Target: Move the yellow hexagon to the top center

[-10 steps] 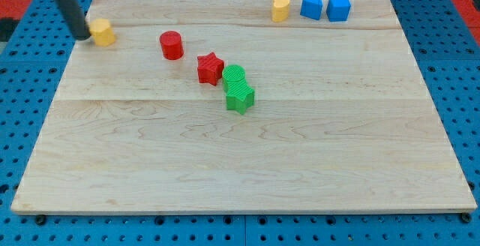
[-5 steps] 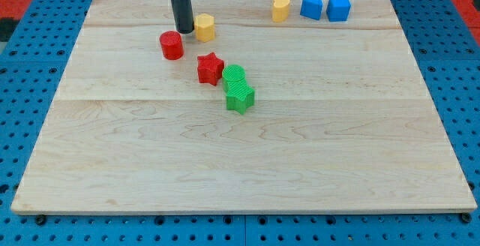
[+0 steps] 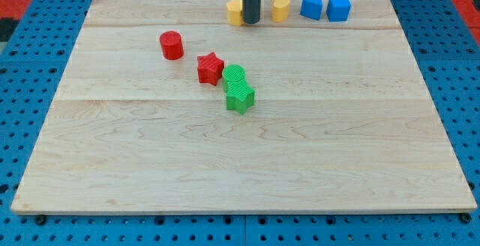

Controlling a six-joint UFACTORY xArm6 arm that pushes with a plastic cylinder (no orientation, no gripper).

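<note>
The yellow hexagon has slid right to the desk's far centre; my tip, a gripperless end effector, touches its right side.

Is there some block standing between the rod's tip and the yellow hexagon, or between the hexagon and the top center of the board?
Nothing visible stands between them. My tip is right against the yellow hexagon, on its right in the view. The hexagon already sits near the top center; the other yellow block lies beyond the rod, further to the view's right.
</note>
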